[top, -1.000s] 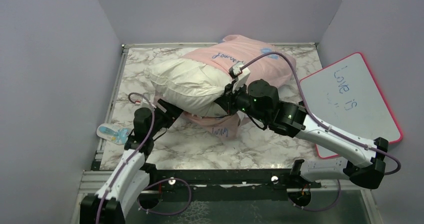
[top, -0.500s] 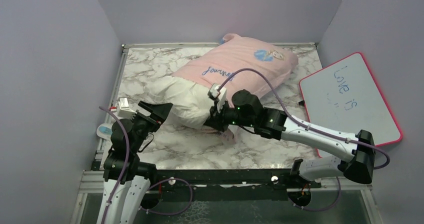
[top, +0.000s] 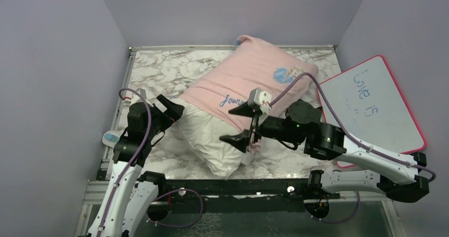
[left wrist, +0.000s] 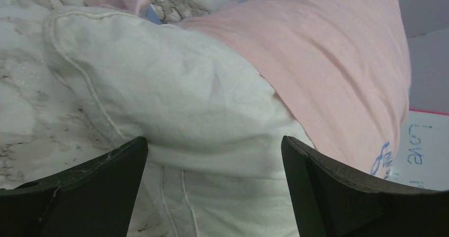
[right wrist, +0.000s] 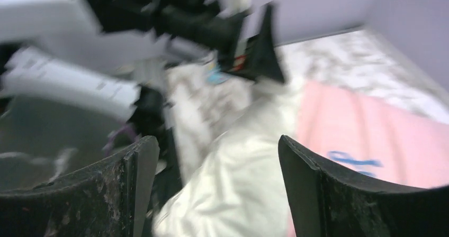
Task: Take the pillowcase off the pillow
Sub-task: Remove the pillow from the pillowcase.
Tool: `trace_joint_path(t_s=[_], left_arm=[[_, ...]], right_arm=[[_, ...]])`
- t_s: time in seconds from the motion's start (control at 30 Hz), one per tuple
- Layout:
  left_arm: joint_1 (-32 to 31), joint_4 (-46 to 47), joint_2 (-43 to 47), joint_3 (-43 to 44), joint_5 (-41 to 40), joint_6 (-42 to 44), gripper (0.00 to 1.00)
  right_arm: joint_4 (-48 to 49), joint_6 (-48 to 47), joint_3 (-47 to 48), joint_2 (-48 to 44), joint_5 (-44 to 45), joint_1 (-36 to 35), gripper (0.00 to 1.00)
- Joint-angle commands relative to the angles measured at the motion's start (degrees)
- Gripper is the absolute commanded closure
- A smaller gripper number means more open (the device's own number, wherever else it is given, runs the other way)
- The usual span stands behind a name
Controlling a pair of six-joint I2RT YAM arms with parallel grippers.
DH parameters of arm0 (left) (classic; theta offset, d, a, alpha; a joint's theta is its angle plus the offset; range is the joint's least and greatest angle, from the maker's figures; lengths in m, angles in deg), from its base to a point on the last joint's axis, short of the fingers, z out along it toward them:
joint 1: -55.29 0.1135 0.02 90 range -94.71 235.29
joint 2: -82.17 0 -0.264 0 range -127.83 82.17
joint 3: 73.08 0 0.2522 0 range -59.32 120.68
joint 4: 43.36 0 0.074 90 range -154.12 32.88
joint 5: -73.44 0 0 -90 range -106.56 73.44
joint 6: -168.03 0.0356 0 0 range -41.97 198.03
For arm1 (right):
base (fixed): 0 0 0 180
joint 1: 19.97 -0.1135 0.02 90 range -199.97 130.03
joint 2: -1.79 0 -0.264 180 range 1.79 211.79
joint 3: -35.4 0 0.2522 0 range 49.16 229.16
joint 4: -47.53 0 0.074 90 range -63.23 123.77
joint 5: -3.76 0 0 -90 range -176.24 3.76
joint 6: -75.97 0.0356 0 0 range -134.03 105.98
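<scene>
Observe: the plump white pillow (top: 212,144) lies on the marbled table (top: 159,70), its near half exposed. The pale pink fabric pillowcase (top: 254,75) covers the far half. Your left gripper (top: 172,106) and right gripper (top: 236,125) both stand released, holding nothing. Expect further pulling.

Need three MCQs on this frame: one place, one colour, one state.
1. Where is the whiteboard relative to the pillow?
A left of it
B right of it
C under it

2. Which colour is the pillowcase side facing up?
A blue
B green
C pink

3. What state is the right claw in?
A open, empty
B shut on the pillowcase
C shut on the whiteboard

Key:
1 B: it sits at the right, beside the pillow.
2 C: pink with blue script shows on top.
3 A: jaws spread above the pillow, nothing between them.
</scene>
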Motion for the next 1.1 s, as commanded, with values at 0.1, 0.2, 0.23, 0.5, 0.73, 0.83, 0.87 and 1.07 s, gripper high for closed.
trace_joint_path(t_s=[0.1,0.2,0.23,0.5,0.73,0.83,0.87,1.07], left_arm=[[0.11,-12.01,-0.90,4.65,-17.90,-1.90,0.01],[0.11,-10.93,-0.79,2.74,-16.99,-3.09,0.01],[0.07,-9.01,-0.63,1.46,-15.36,-3.20,0.01],[0.11,14.03,-3.03,-10.96,6.22,-5.45,0.01],[0.11,16.61,-4.19,-13.67,7.78,-3.35,0.40],[0.11,15.60,-1.85,-14.57,3.94,-2.20,0.67],[0.15,15.64,-1.29,-14.95,3.50,-2.45,0.79],[0.18,12.67,-1.43,-15.29,4.73,-3.02,1.00]], right_arm=[[-5.09,-1.17,12.79,14.09,20.12,9.75,0.08],[-6.46,-0.87,17.87,20.59,15.51,11.97,0.08],[-7.51,-1.80,20.24,23.17,14.65,12.06,0.08],[-18.68,-4.66,40.46,44.55,21.64,13.83,0.08],[-21.38,-5.57,52.16,54.85,22.11,17.07,0.06],[-22.83,-5.47,56.13,58.34,17.26,18.15,0.07],[-24.05,-5.75,57.20,59.49,15.43,18.14,0.09],[-25.16,-5.27,55.85,62.15,19.67,18.72,0.36]])
